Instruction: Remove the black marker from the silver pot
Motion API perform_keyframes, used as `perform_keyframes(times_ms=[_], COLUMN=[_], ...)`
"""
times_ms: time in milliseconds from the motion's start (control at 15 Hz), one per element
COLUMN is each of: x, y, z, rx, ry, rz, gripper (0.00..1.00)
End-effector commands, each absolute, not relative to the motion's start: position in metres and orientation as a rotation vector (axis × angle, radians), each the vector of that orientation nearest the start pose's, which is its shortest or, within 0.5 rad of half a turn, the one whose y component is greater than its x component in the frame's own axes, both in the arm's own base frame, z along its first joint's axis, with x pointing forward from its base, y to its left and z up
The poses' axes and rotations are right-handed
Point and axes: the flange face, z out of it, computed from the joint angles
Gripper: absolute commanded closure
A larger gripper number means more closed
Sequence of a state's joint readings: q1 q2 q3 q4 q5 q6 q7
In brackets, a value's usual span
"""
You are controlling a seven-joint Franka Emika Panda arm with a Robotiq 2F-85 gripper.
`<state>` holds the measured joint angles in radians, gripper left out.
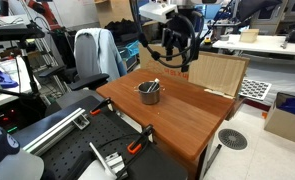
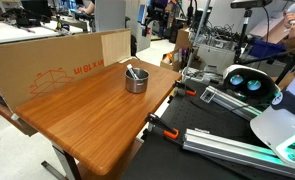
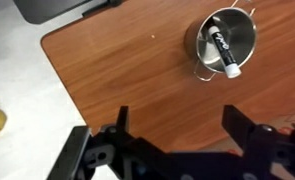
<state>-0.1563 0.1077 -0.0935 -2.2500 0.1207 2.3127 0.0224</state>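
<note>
The silver pot (image 1: 149,92) is sitting on a brown wooden table (image 1: 187,115). It is standing upright, closer to the back of the table, where a flat cardboard sheet (image 1: 219,72) is leaning just beside the table's far edge. The black marker (image 3: 221,50) is lying inside the pot. In the wrist view it is slanting across the shiny inside, and its light tip is pointing to the lower rim. In an exterior view the marker (image 2: 133,71) is leaning on the pot (image 2: 135,80) and poking up a little over the rim.

The gripper (image 1: 177,45) is hanging in the air above the table, higher than the pot and off to one side of it. It is not touching the pot or the marker. In the wrist view the gripper (image 3: 179,128) is showing at the bottom, and its two dark fingers (image 3: 121,125) are standing far apart. The jaws are spread wide, and they are holding nothing. Only bare table (image 3: 117,70) is showing between them. The pot (image 3: 227,40) is sitting up in the top corner of that view, well apart from the fingers.

An orange clamp (image 1: 137,148) is gripping the black board beside the table. A big cardboard box (image 2: 47,60) is standing along the table's (image 2: 87,115) long side in an exterior view.
</note>
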Motion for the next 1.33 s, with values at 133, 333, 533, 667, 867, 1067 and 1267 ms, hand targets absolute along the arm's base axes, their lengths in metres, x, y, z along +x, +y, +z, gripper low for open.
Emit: perform_keyframes(times_ms=[133,333,533,667,867,1067,1267], x=[0.539,0.549,0.558,0.564,0.572,0.58,0.586], y=[-0.114,-0.098,-0.08,-0.071,-0.059,-0.047,-0.038], z=[0.289,0.27,0.251,0.241,0.228,0.218,0.212], rx=[-2.978,-2.995,-3.0,-2.99,-2.984,-2.983,-2.98], ry=[0.481,0.415,0.35,0.314,0.255,0.214,0.178], rz=[0.133,0.219,0.312,0.361,0.422,0.47,0.493], gripper=[0.0,0.0,0.0,0.0,0.0,0.0,0.0])
